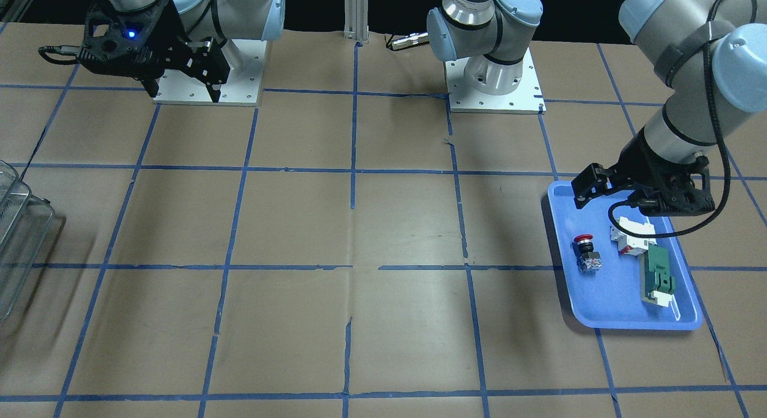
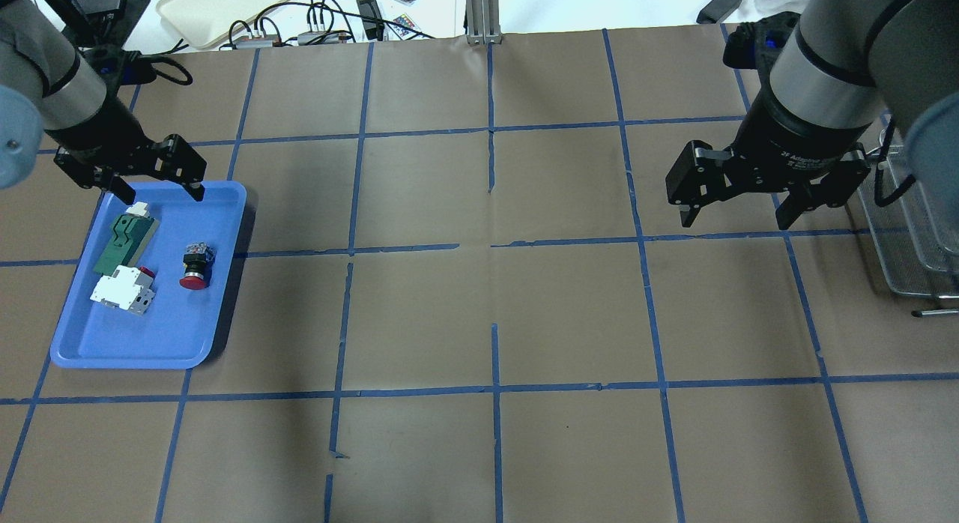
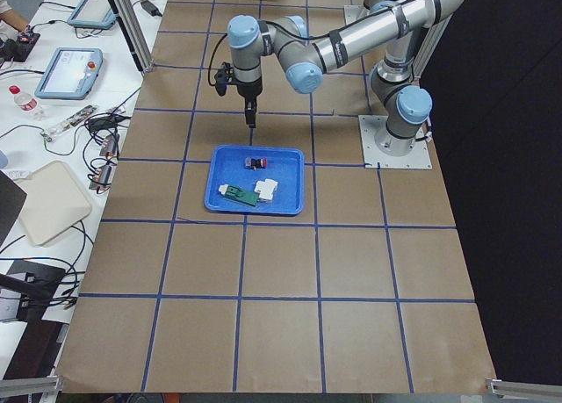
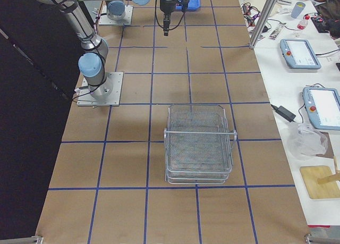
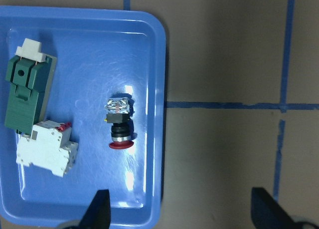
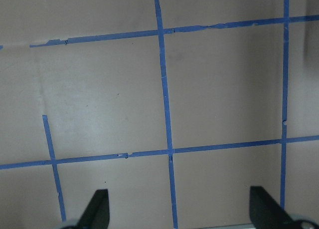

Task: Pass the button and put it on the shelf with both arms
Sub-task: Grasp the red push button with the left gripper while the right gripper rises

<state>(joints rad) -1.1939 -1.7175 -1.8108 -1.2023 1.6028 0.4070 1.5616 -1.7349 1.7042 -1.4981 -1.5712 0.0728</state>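
Observation:
The button, with red cap, black collar and clear base, lies on its side in the blue tray; it also shows in the front view and the left wrist view. My left gripper is open and empty, held above the tray's far edge, apart from the button. My right gripper is open and empty above bare table. The wire-mesh shelf stands just beyond it at the table's right end, seen whole in the right side view.
A white block with red marks and a green-and-white flat part lie in the tray beside the button. Brown paper with a blue tape grid covers the table. Cables and a beige tray lie past the far edge.

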